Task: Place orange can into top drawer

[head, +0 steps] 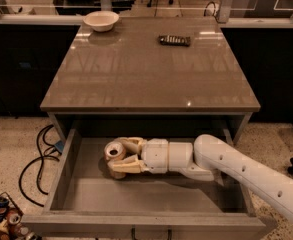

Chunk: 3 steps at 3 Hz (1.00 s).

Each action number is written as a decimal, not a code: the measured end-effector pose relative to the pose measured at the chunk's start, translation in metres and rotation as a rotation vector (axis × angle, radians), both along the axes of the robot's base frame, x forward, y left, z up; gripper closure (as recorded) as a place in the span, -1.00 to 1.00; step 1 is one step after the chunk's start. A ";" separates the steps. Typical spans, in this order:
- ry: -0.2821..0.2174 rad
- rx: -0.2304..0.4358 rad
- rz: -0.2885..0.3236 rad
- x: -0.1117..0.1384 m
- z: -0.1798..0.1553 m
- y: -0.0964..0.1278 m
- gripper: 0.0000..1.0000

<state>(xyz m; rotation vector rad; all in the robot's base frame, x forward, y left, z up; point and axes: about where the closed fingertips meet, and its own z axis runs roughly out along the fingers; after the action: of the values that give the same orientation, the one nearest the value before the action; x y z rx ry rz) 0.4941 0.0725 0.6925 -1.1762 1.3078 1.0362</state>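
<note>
The top drawer (71, 164) stands pulled open below the table top, with grey walls and floor and a dark handle at its front edge. My white arm reaches into it from the right. My gripper (120, 157) is shut on the orange can (114, 156), one finger on each side of it. The can stands upright with its silver top (115, 150) facing up, low in the left middle of the drawer, at or just above the floor.
A white shallow bowl (101, 20) and a dark flat object (174, 40) lie at the back of the table top (146, 74). Black cables (36, 159) lie on the floor at the left. A basket of mixed clutter (1, 219) sits bottom left.
</note>
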 end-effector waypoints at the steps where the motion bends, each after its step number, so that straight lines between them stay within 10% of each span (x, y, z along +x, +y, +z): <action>1: -0.001 0.000 0.004 -0.001 0.001 0.002 0.65; 3: -0.001 0.002 0.011 -0.002 0.001 0.005 -0.30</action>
<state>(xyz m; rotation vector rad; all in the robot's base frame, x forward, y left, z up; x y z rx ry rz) 0.4920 0.0777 0.6939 -1.1839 1.3005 1.0442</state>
